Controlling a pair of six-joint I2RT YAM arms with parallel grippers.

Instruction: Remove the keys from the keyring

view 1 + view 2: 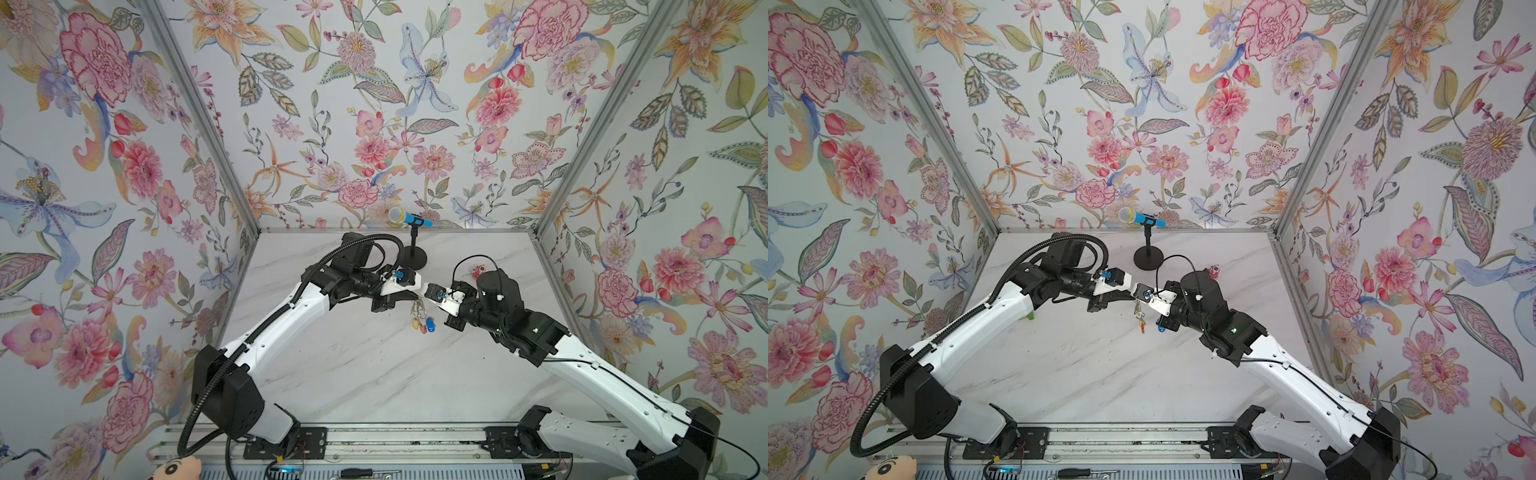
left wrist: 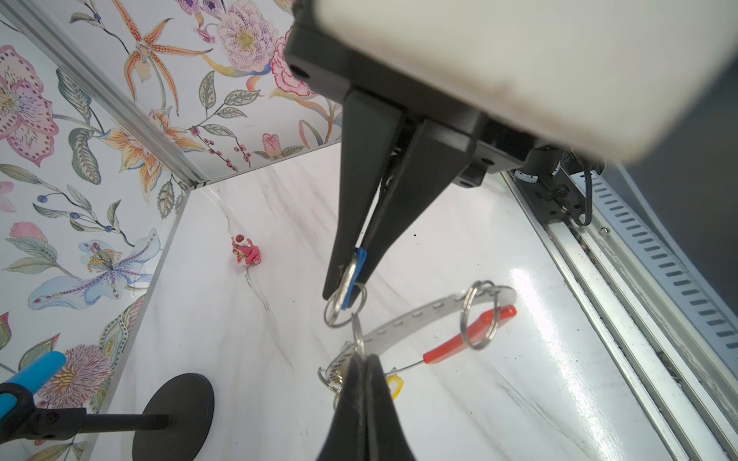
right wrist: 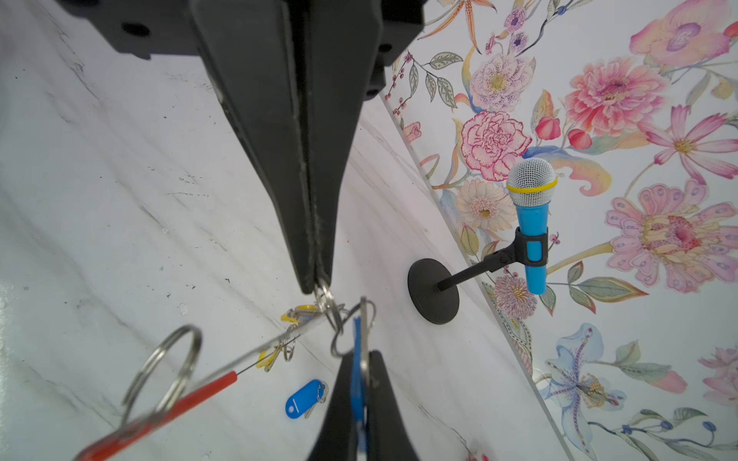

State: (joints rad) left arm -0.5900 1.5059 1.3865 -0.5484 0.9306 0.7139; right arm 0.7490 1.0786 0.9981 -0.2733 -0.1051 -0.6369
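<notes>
Though close up, keyring (image 3: 207, 385) partly blurred.

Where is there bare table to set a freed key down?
Bare: the wide stretch of table between the front rail and the hanging keys. Crowded: mid-table, where the left claw and right claw meet at the keyring near a loose blue-tagged key; stand base and toy figure behind.

Both top views: high, far, looking down. Wrist views: close behind left claw (image 2: 343, 297), right claw (image 3: 317, 285); share keyring (image 2: 415, 317).
</notes>
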